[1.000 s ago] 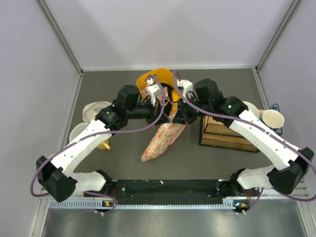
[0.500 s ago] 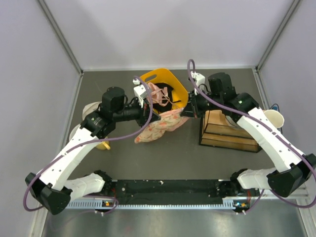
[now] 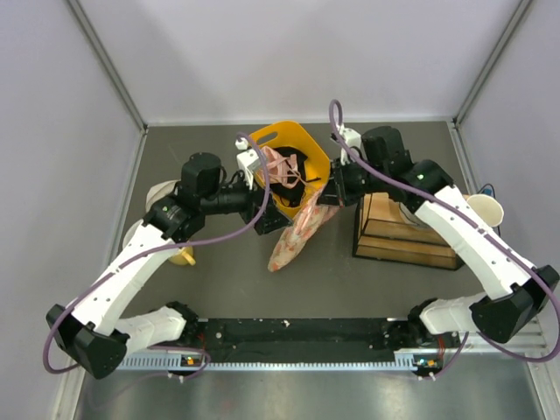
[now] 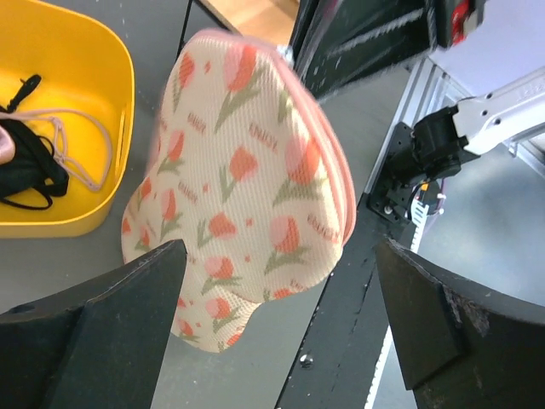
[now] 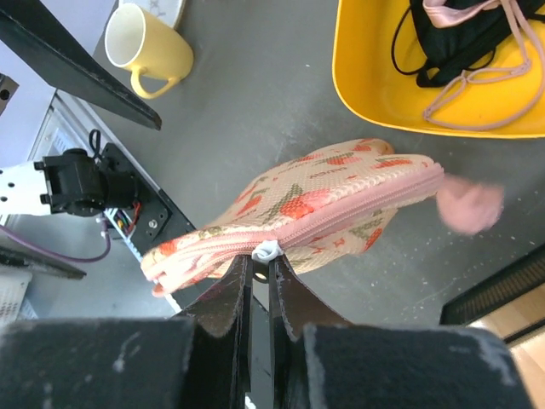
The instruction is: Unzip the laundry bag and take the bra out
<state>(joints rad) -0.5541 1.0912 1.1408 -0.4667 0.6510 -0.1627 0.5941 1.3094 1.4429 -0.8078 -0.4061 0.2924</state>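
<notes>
Right gripper [image 5: 260, 260]: we are seeing it pinching fully shut on the white zip pull [image 5: 266, 250] and carrying the laundry bag [image 5: 315, 217] by its pink zip edging.
Left gripper [image 4: 279, 247]: it is standing wide open and gripping nothing; its fingers [image 4: 128, 324] are framing the bag from a little way off, without touching it.
Laundry bag from above: it is hanging slantwise from the right gripper, between the two grippers, with its upper end held in the air, clear of the yellow basket [image 3: 293, 131], and its lower end reaching toward the arms' bases (we are not able to tell whether that end is touching the table [image 3: 350, 280]).
Zip: it is running closed along the stretch we are seeing in the right wrist view.
Bag's face: the printed side is turning toward the left gripper, filling the space between its fingers.
Basket: it is holding a black garment [image 5: 443, 34] and a pink strappy garment [image 5: 477, 85], just beyond the bag.
Wooden box [image 3: 407, 232]: it is sitting under the right arm, just beside the bag.
</notes>
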